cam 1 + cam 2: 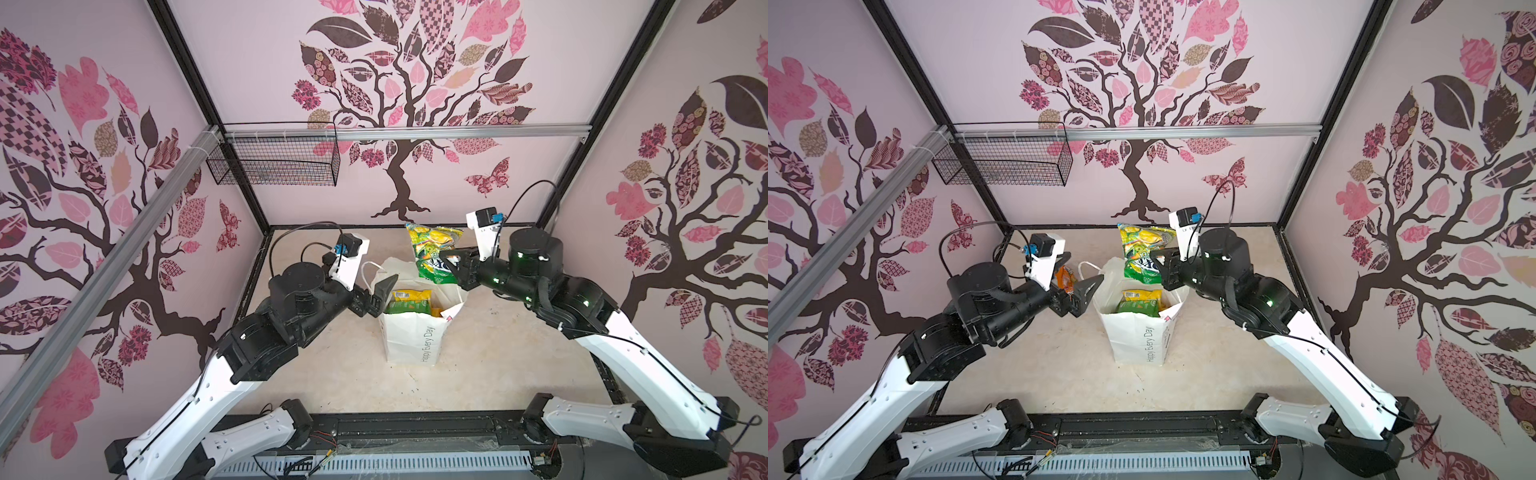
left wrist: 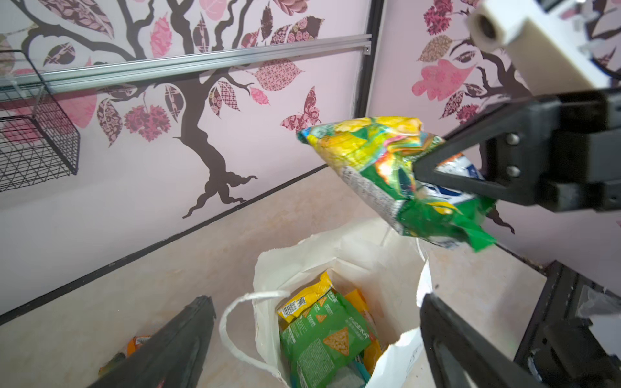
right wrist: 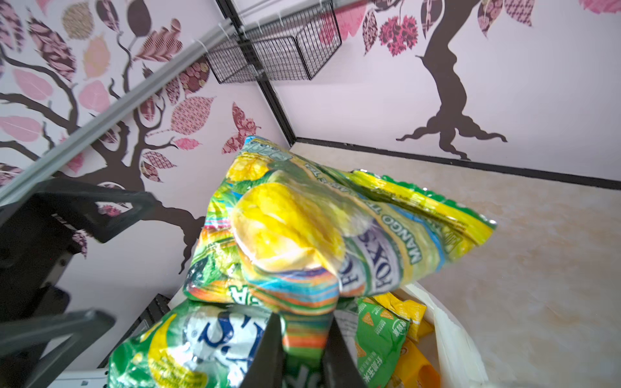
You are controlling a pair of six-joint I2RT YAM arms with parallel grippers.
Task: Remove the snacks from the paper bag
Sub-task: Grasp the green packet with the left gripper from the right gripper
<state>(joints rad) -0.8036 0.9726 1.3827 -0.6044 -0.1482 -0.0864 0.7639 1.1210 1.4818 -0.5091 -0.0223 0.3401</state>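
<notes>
Pinching the FOX'S packet [image 1: 432, 249] just above the paper bag [image 1: 409, 340], the right jaws hold it clear — other snacks [image 1: 409, 303] lie inside. Left jaws hover spread on its left, perhaps to steady it.

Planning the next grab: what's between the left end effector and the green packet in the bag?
The paper bag's wall and white cord handle separate the left end effector from the green packet, clearest in the left wrist view.

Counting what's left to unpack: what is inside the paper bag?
A green packet lies on top, yellow packets beside it; whatever lies deeper in the paper bag is covered.
</notes>
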